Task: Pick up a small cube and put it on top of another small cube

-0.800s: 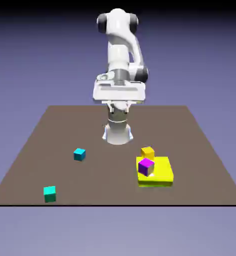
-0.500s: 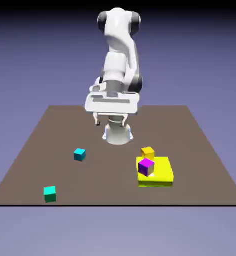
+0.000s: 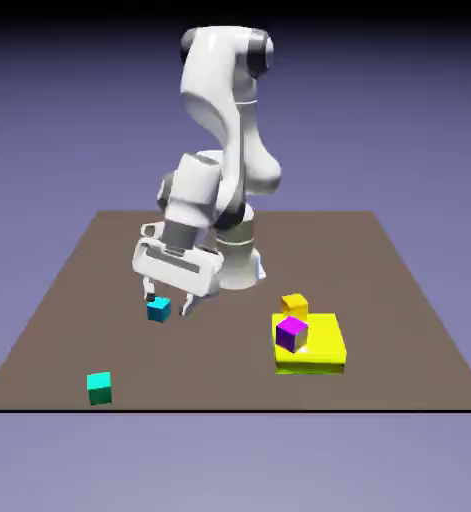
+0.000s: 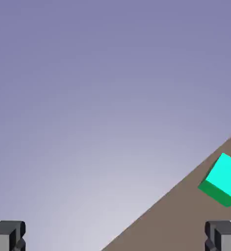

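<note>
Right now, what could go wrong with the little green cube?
The green cube sits near the table's front edge, so a bump might knock it off. The open gripper looks close to the blue cube in the exterior view, so a finger might brush it if the arm swings lower.

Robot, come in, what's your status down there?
Gripper open, nothing held. Teal-green cube on the table near its front edge, not picked up. Nothing seen between fingertips and it in hand view.
</note>
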Motion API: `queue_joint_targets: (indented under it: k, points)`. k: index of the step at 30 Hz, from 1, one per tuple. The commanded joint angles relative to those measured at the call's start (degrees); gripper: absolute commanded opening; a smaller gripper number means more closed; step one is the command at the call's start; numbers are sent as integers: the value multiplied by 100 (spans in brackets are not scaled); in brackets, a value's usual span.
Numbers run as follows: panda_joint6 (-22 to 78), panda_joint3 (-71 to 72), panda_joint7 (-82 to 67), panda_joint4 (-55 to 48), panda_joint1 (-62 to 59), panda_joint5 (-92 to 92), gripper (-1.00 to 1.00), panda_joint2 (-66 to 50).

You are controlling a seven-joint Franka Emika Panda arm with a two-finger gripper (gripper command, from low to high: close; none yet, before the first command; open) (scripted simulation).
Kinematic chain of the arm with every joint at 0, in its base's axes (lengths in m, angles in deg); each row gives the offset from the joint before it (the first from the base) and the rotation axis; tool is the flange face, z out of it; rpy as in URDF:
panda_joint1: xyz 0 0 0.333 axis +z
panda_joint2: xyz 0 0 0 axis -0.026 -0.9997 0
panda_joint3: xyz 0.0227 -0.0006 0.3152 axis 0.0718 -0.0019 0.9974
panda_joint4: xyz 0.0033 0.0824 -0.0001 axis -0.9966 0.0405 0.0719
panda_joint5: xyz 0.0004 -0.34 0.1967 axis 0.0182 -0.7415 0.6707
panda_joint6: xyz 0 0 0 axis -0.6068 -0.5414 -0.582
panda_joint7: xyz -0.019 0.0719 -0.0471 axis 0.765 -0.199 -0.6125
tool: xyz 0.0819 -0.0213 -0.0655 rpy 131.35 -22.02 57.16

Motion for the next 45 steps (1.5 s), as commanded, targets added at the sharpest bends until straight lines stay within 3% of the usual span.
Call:
queue_joint_targets:
  k: [1, 16, 23, 24, 25, 30, 45]
  points:
    - [41, 18, 250, -86, -65, -143, 0, -142]
    - [650, 291, 3984, -1365, -1415, -2282, 0, -2274]
    - [253, -167, 4662, -2056, -1205, -3057, 0, -3356]
    - [253, -167, 4662, -2056, -1205, -3057, -100, -3356]
    - [253, -167, 4662, -2056, -1205, -3057, -100, -3356]
    - [634, 272, 4012, -1394, -1406, -2315, -100, -2319]
    - [1878, 2765, 4161, 530, -97, 1132, -100, 796]
